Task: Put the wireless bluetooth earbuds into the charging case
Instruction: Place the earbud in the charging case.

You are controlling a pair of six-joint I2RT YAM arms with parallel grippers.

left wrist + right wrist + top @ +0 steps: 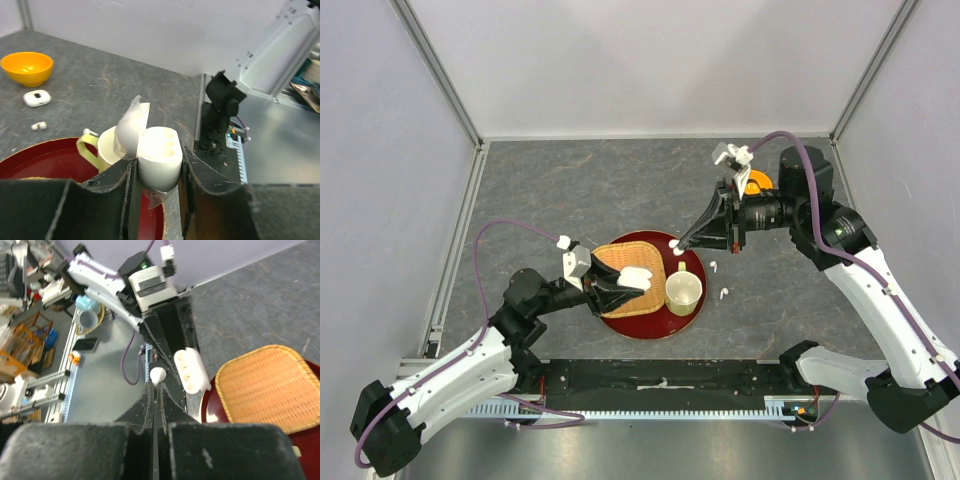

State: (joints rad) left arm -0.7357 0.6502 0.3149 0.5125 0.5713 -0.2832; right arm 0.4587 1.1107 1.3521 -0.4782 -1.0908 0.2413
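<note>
Right jaws pinch earbud (pixel 157 374) lengthwise, head outward | left jaws clamp case (pixel 159 159)

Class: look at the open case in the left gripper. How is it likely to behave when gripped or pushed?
The case looks smooth and rounded, so it may slip between the left gripper's pads. Its lid stands open, so a push there would probably swing it. It seems small and hollow, likely light.

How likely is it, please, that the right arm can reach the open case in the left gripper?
Probably yes: the right gripper, shut on an earbud, is close to the charging case in the left gripper, its sockets face it, and nothing lies between.
</note>
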